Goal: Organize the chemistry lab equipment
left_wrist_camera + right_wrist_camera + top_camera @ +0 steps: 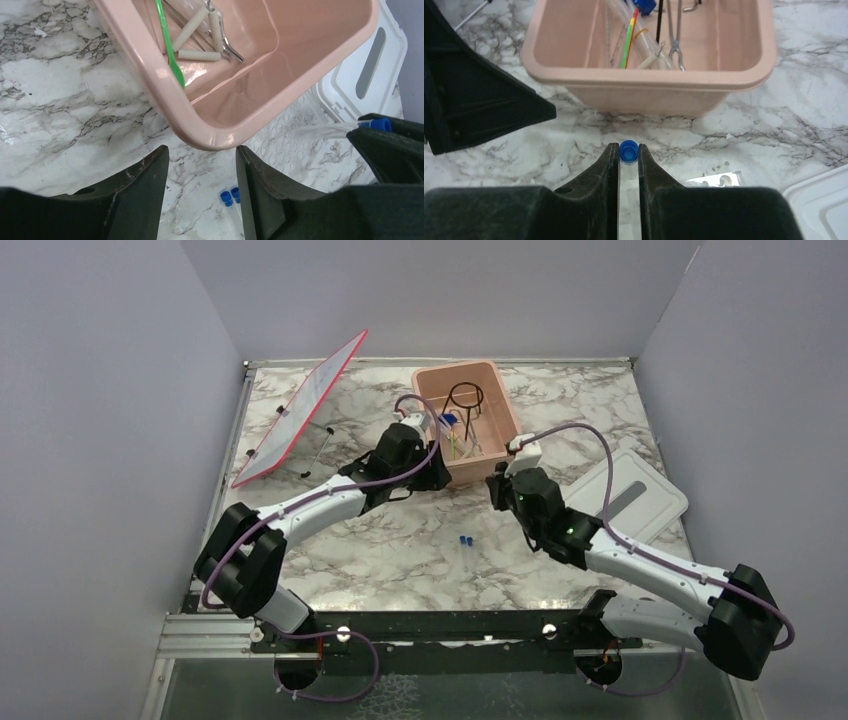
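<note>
Marble table (380,540), pink tub (644,80) ahead, right pincer (628,156) grasping capped tube (629,200), left pincer (201,153) released.

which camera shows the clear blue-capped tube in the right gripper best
The right wrist view: the clear tube with a blue cap is clamped dead centre between the fingers of the right gripper, cap outward. The left wrist view catches its cap and part of the tube at the right edge. In the top view it is too small to make out.
</note>
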Controlling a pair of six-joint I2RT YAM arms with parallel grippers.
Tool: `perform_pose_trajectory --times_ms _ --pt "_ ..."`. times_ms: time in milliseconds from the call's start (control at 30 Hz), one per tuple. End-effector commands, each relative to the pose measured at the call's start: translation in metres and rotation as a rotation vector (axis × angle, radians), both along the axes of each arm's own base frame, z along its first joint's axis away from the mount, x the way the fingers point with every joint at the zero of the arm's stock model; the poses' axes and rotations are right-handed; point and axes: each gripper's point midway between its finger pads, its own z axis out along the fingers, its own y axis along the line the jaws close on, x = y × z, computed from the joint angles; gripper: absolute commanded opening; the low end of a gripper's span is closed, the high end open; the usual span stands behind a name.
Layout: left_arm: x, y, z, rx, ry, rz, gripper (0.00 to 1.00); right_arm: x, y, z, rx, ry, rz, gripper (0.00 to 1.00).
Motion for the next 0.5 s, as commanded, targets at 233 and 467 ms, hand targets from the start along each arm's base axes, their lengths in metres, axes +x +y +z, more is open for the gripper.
perform_pose_trajectory --times_ms 233,467 --pt "-0.018 0.01 0.033 -0.069 -0.071 -0.031 0.6 -0.022 -0.01 -0.048 -0.072 0.075 -0.041 0.13" --pt "-0.019 0.016 0.037 -0.07 -0.089 -0.011 0.6 -0.026 -0.012 -0.057 -0.075 0.095 -0.046 0.13"
